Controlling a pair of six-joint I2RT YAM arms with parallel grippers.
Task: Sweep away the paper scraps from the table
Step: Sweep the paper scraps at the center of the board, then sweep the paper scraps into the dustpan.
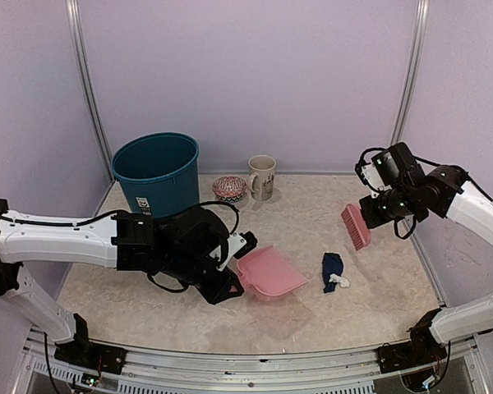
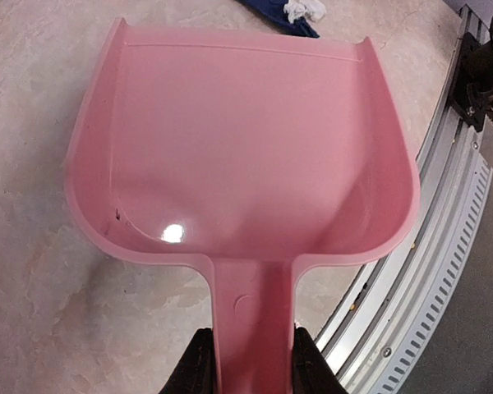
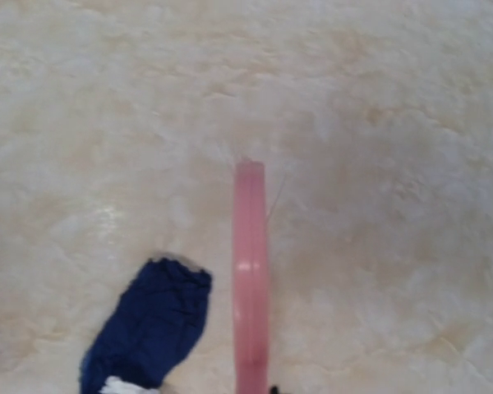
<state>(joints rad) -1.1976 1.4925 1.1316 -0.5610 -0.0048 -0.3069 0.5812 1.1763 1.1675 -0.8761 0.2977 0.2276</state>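
Observation:
One navy paper scrap (image 1: 332,269) with a white bit at its near end lies on the beige table (image 1: 312,320), right of centre. It also shows in the right wrist view, as the navy scrap (image 3: 148,324), and at the top edge of the left wrist view as the same scrap (image 2: 283,15). My left gripper (image 1: 237,267) (image 2: 248,349) is shut on the handle of a pink dustpan (image 1: 269,273) (image 2: 238,148), whose mouth faces the scrap and whose pan holds nothing. My right gripper (image 1: 371,210) is shut on a pink brush (image 1: 355,226) (image 3: 251,287), held above the table just right of the scrap.
A teal bin (image 1: 158,172) stands at the back left, with a patterned bowl (image 1: 229,188) and a mug (image 1: 262,176) beside it. A metal rail (image 1: 255,357) (image 2: 427,246) runs along the table's front edge, close to the dustpan's right side.

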